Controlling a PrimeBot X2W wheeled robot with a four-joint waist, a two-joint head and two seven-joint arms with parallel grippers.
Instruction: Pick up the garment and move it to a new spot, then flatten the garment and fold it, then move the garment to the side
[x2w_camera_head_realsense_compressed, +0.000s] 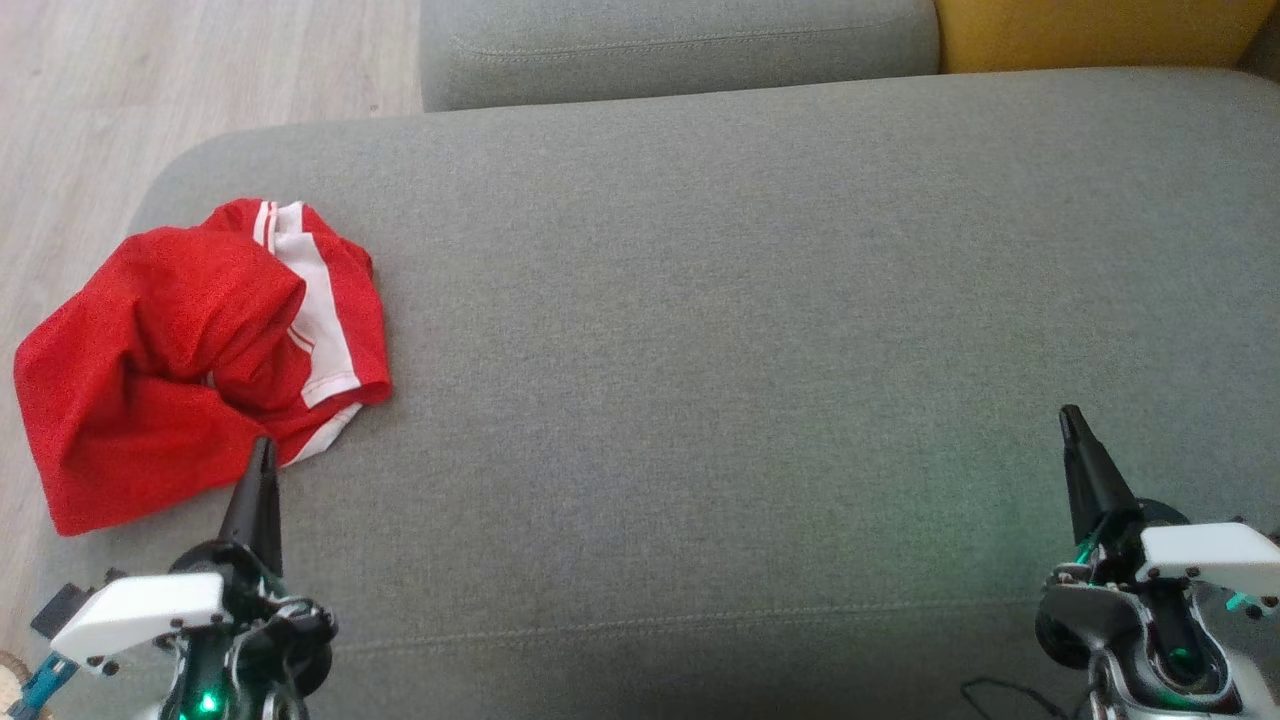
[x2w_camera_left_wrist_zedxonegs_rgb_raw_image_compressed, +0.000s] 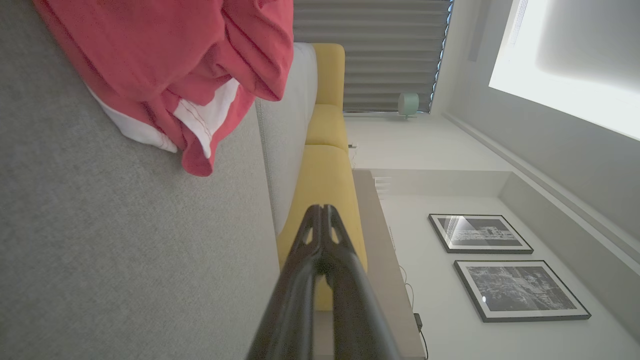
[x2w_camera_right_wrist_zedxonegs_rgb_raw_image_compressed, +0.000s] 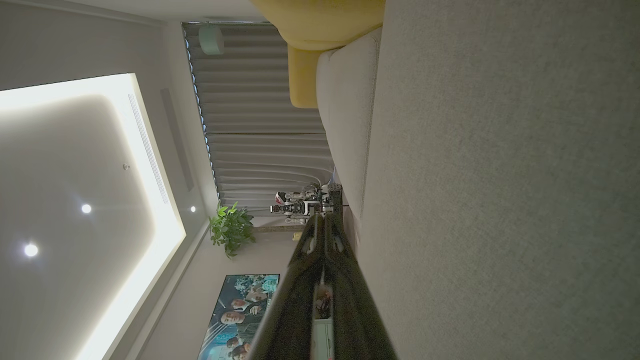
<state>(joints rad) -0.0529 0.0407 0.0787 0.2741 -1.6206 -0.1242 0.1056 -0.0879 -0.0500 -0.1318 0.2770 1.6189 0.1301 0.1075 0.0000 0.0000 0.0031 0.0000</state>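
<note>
On the grey sofa (x2w_camera_head_realsense_compressed: 750, 350), at 9 o'clock in the head view, the red garment (x2w_camera_head_realsense_compressed: 150, 360) lies in a crumpled heap by the sofa's edge, with white stripes showing. The left hand (x2w_camera_head_realsense_compressed: 262, 448) is at 7 o'clock, fingers pressed together, its tip just beside the garment. The right hand (x2w_camera_head_realsense_compressed: 1068, 415) is at 4 o'clock, fingers pressed together too, holding nothing, well apart from the garment.
</note>
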